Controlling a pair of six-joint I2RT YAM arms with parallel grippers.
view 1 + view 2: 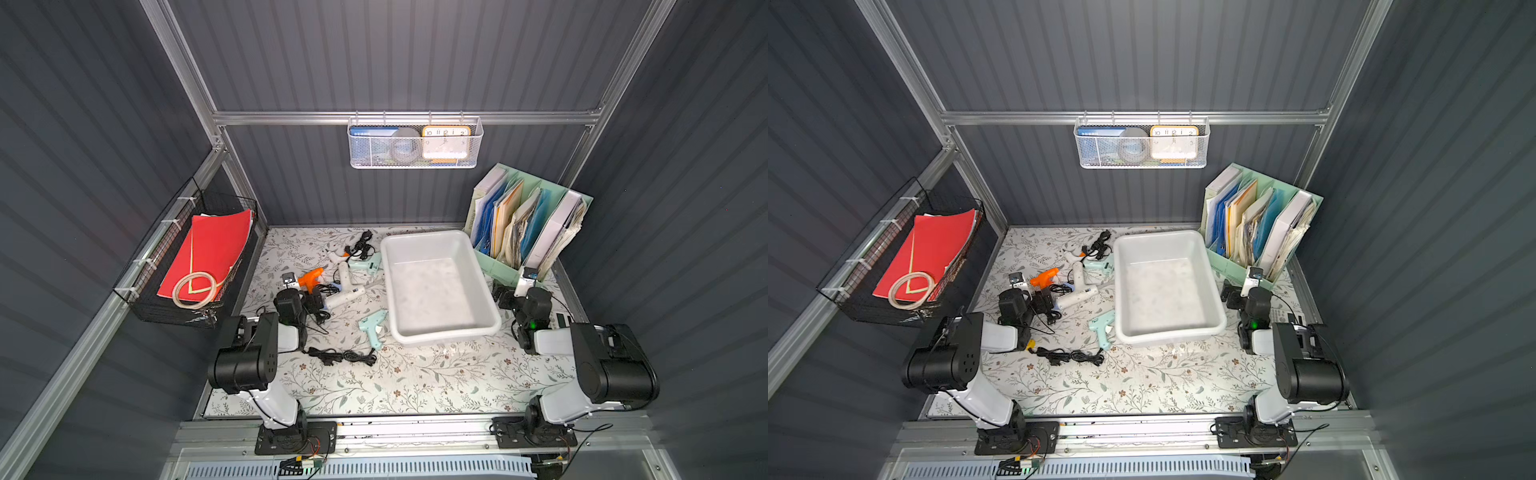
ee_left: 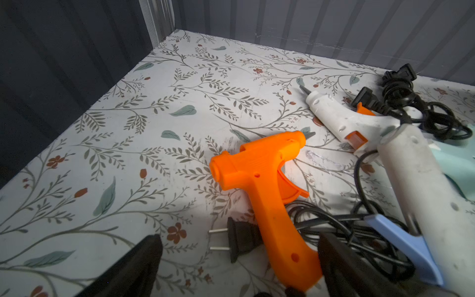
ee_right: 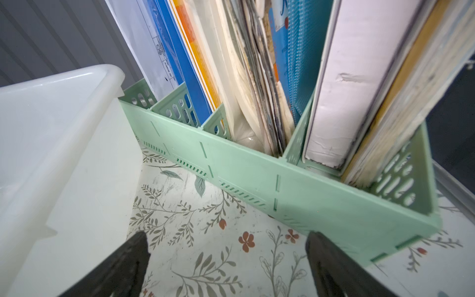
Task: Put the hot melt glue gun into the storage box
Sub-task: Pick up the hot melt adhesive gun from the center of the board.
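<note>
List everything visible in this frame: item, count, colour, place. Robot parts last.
storage box: one, pale grey-white, table centre-right, empty.
glue guns: five; one orange, two white, two mint, left of the box.
cords: black, among the guns.
file organiser: one, mint, back right, full of folders.
mesh basket: one, white, back rail.
wire basket: one, black, left wall, red folders.
left gripper: open, over orange gun.
right gripper: open, beside the organiser.
</note>
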